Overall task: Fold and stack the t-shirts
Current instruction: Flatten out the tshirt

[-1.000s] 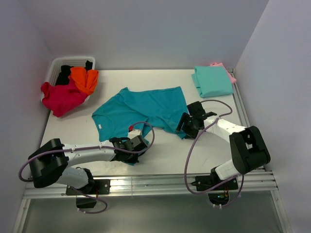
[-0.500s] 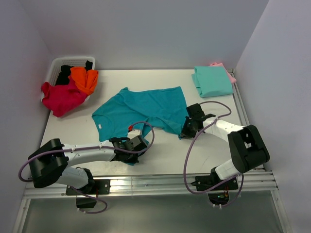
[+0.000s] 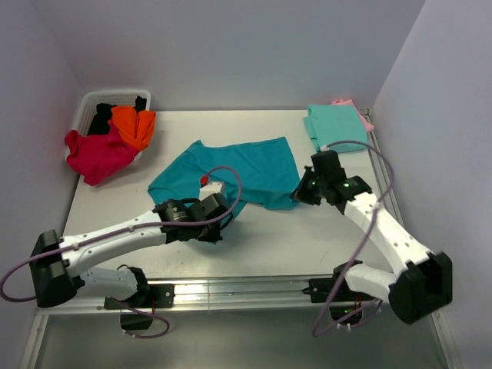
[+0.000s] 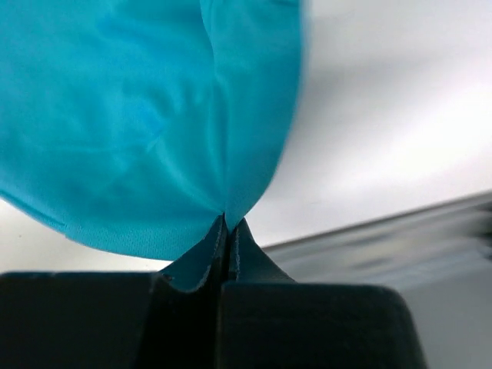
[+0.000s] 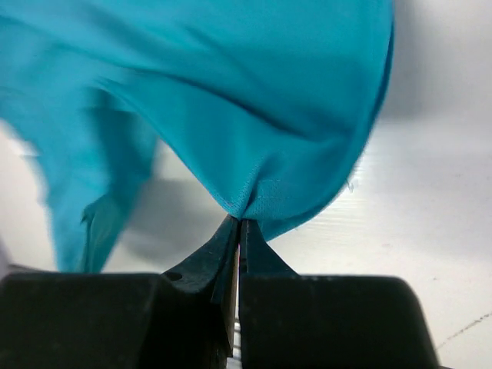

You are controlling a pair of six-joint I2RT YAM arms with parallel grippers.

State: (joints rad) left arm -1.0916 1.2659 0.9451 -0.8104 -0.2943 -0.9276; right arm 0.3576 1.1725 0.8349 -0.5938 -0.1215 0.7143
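Note:
The deep teal-blue t-shirt lies across the middle of the table, its near edge lifted and folded over. My left gripper is shut on the shirt's near left edge; in the left wrist view the teal cloth runs up from the pinched jaws. My right gripper is shut on the near right corner, and the right wrist view shows cloth bunched at the closed tips. A folded mint-green shirt lies at the back right on a pink one.
A white slotted basket stands at the back left holding a black shirt, with orange and crimson shirts spilling over its front. Walls close in on both sides. A metal rail runs along the near edge.
The right gripper closed on the teal shirt's near right corner and lifted. Both arms rose and moved away from the near edge, dragging the shirt's front edge up and over.

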